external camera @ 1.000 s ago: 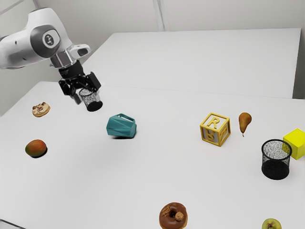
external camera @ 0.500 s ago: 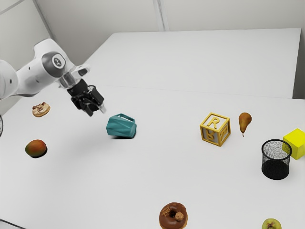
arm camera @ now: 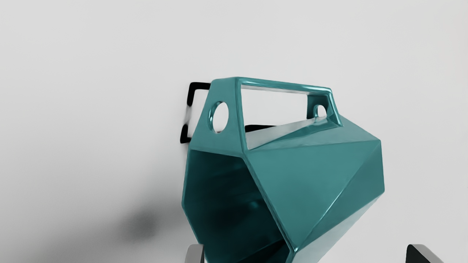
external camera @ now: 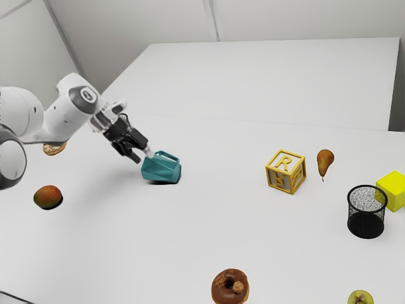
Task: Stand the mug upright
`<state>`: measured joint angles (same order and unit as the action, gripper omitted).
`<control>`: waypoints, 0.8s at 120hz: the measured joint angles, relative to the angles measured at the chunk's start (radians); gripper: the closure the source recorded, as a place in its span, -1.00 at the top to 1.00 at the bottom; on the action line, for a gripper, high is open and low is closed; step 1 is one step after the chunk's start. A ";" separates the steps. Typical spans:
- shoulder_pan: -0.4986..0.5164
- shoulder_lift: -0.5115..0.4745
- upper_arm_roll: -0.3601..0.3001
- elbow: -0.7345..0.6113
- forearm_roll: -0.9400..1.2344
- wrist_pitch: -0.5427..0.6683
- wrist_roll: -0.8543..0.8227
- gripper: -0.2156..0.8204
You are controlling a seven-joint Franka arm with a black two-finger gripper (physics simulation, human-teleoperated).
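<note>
We see one mug (external camera: 161,168) on its side on the table (external camera: 190,240); standing it up remains; our gripper (arm camera: 305,254) is open beside it, gripping nothing; outward we count two doughnuts (external camera: 56,149) (external camera: 220,293), one mango (external camera: 47,197), one lettered block (external camera: 285,171), one pear (external camera: 325,161), two mesh cups (external camera: 366,223), one yellow cube (external camera: 393,190), one green fruit (external camera: 361,297).
</note>
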<state>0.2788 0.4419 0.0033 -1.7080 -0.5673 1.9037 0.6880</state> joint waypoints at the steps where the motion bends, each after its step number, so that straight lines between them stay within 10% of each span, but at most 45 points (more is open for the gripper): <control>1: 0.000 0.002 0.000 0.000 -0.003 -0.001 0.002 0.58; 56: 0.035 0.031 0.000 0.000 -0.087 -0.120 0.098 0.43; 96: 0.030 0.037 -0.011 0.005 -0.103 -0.109 0.165 -0.21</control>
<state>0.3090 0.4787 -0.0074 -1.7034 -0.6705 1.7947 0.8527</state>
